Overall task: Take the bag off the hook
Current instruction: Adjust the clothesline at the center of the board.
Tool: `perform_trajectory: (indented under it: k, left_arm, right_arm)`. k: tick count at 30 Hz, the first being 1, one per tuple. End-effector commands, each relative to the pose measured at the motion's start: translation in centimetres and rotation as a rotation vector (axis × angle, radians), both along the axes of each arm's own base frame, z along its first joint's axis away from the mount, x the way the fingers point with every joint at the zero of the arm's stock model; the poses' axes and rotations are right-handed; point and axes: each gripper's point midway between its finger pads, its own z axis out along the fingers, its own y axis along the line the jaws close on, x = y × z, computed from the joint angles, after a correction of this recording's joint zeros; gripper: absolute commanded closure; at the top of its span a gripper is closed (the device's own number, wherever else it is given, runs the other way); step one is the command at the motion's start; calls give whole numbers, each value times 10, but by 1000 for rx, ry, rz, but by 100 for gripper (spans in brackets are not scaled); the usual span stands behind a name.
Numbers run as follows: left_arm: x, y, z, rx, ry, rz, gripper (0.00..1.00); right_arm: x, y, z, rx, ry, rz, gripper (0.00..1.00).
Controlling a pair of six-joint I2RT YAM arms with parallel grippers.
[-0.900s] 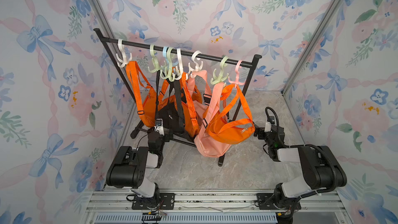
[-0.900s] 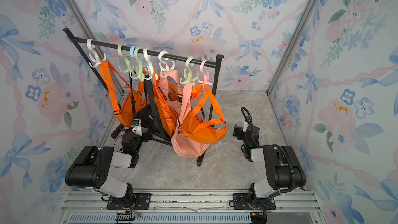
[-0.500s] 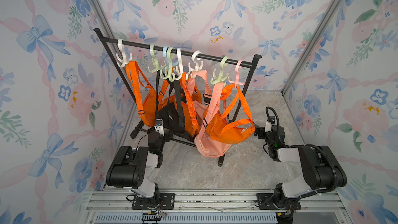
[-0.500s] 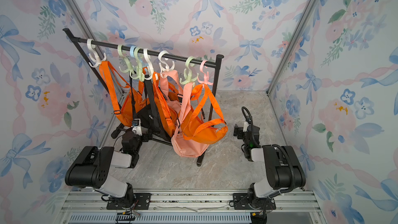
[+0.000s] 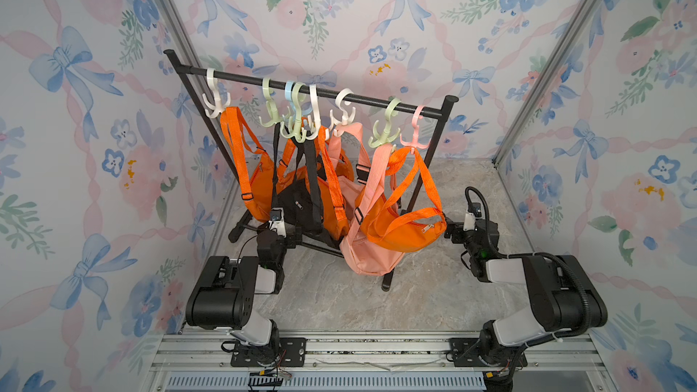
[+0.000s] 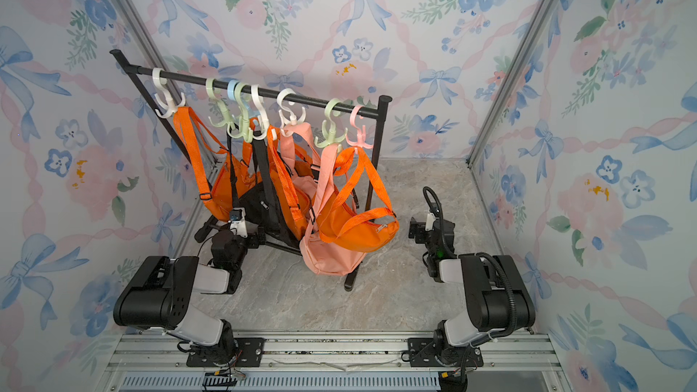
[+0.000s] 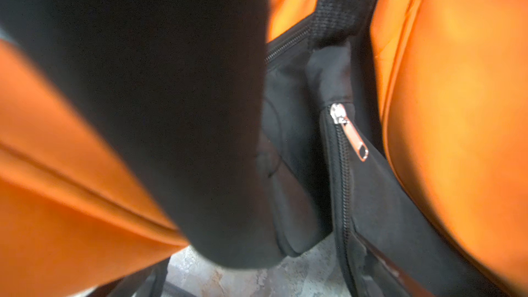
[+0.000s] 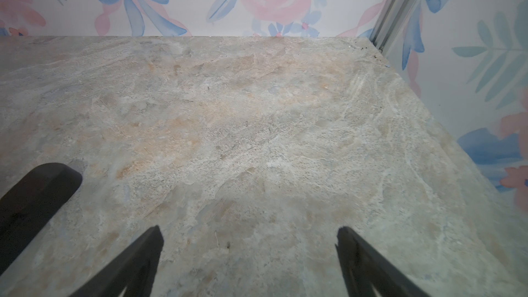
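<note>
Both claws gape empty, right gripper (image 8: 248, 230) over bare floor (image 8: 257, 110), left gripper (image 5: 279, 222) nosed into the black bag (image 5: 298, 203) hanging from its hook (image 5: 298, 133) — so a lift could snag the crowding orange bags (image 5: 403, 231).

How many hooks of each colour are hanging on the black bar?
White hooks: 3
Green hooks: 3
Blue hook: 1
Pink hook: 1
Total: 8 hooks, all on the bar.
</note>
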Motion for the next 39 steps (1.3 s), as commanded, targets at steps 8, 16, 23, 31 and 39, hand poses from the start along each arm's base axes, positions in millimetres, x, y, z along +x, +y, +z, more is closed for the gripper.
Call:
perform_trajectory:
  k: [8,16,23,31,39]
  left_arm:
    - [2,9,52,23,-56,128,2]
    - [-35,69,119,-207,-187,556,2]
    - [-88,110,120,-531,-224,943,2]
    - [-49,73,157,-556,-137,653,2]
    - [-44,29,150,-681,-56,403,2]
  right_arm:
    - [-4,-21,59,-8,-33,-121,3]
    - [-74,-36,131,-90,-174,-348,3]
    - [-121,-39,191,28,-166,-394,4]
    - [-102,92,304,-29,-197,166,25]
    - [-76,159,361,53,-240,396,23]
